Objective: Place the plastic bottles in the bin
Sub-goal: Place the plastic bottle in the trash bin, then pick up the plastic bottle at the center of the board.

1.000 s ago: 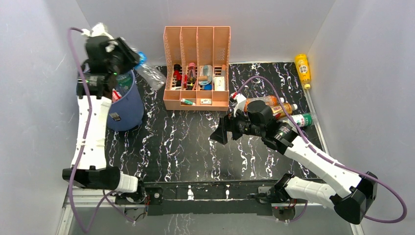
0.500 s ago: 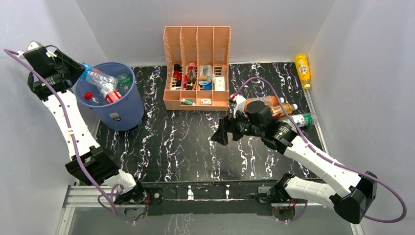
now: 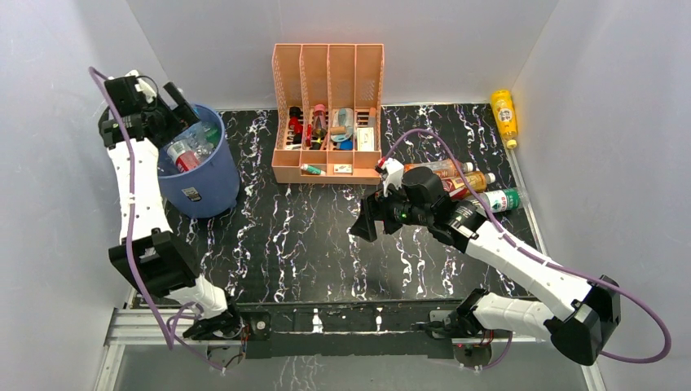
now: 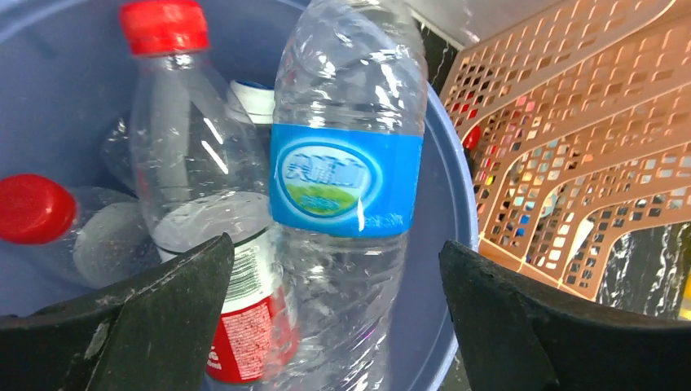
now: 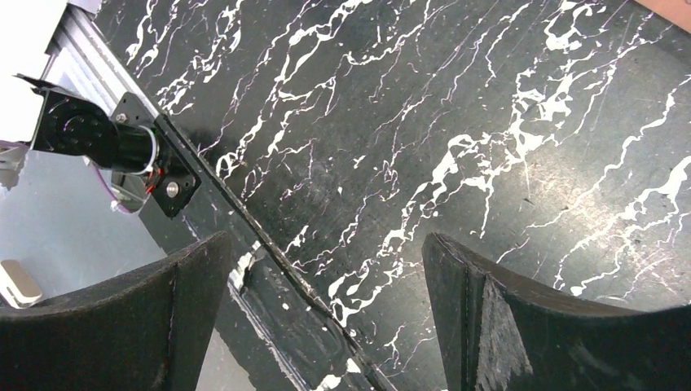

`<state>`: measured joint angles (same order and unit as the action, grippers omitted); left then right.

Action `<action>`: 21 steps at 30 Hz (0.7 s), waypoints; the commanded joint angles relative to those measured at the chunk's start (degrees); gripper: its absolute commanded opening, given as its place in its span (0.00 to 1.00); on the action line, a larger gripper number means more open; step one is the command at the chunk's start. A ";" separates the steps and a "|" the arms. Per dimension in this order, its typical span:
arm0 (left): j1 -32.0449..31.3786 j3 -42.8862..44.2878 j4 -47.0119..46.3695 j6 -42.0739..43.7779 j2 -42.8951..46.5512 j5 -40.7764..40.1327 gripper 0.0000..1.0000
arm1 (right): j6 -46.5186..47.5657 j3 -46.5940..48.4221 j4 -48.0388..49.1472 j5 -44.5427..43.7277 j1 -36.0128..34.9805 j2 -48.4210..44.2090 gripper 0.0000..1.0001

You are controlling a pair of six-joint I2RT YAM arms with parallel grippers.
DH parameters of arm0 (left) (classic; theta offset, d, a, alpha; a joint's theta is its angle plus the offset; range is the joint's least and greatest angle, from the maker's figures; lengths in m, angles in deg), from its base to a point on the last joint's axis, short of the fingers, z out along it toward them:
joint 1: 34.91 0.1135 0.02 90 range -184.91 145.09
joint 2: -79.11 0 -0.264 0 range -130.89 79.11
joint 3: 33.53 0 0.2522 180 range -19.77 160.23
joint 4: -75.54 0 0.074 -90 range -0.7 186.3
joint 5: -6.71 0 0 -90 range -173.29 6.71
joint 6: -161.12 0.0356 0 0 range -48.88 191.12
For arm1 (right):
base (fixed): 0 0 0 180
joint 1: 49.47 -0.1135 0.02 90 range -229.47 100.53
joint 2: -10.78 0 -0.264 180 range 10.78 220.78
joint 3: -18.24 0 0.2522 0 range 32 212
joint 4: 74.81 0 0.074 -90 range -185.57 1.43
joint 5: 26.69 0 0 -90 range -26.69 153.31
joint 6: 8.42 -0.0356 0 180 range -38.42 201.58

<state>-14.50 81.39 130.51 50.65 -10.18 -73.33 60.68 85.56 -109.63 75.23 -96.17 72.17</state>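
The bin (image 3: 204, 183), a round blue bucket, stands at the table's far left. It holds several plastic bottles: a clear one with a blue label (image 4: 346, 179), one with a red label (image 4: 195, 204), and a red-capped one (image 4: 37, 208). My left gripper (image 3: 173, 114) (image 4: 338, 309) hangs open over the bin's left rim, its fingers apart from the blue-label bottle. Three more bottles lie at the right: an orange one (image 3: 436, 169), a brown one (image 3: 474, 181) and a green-label one (image 3: 502, 199). A yellow bottle (image 3: 505, 116) rests at the far right corner. My right gripper (image 3: 367, 220) (image 5: 326, 301) is open and empty above the table.
A peach slotted rack (image 3: 327, 110) (image 4: 570, 147) with small items stands at the back middle, close to the bin's right side. White walls close in the table on three sides. The black marbled tabletop (image 5: 448, 122) ends at a metal rail with the arm bases (image 5: 98, 138).
My left gripper has opened and let go of the blue-label bottle, which now rests in the bin. The left arm swung out left, then back to the rim. The right arm barely moved.
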 commanded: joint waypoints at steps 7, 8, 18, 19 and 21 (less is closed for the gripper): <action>-2.63 9.09 4.48 1.90 0.67 0.95 0.98 | 0.23 3.88 -1.26 -6.73 -0.32 -0.39 0.98; -2.65 9.22 4.51 1.78 1.19 1.10 0.98 | 0.17 4.10 -1.77 -7.38 -0.32 -0.33 0.98; -5.53 13.48 2.95 -1.33 4.20 12.70 0.98 | -3.52 8.77 -6.80 -16.28 1.53 1.00 0.98; -6.91 13.37 2.10 -1.59 4.37 14.43 0.98 | -3.79 9.44 -7.47 -16.52 2.51 1.53 0.98; -10.82 13.35 1.15 -2.07 4.09 16.94 0.98 | -3.88 10.42 -8.83 -16.65 5.45 2.55 0.98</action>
<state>-19.49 92.91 133.46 50.06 -8.11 -65.72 58.62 91.64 -116.28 62.27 -94.73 73.37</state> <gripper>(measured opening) 0.981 0.981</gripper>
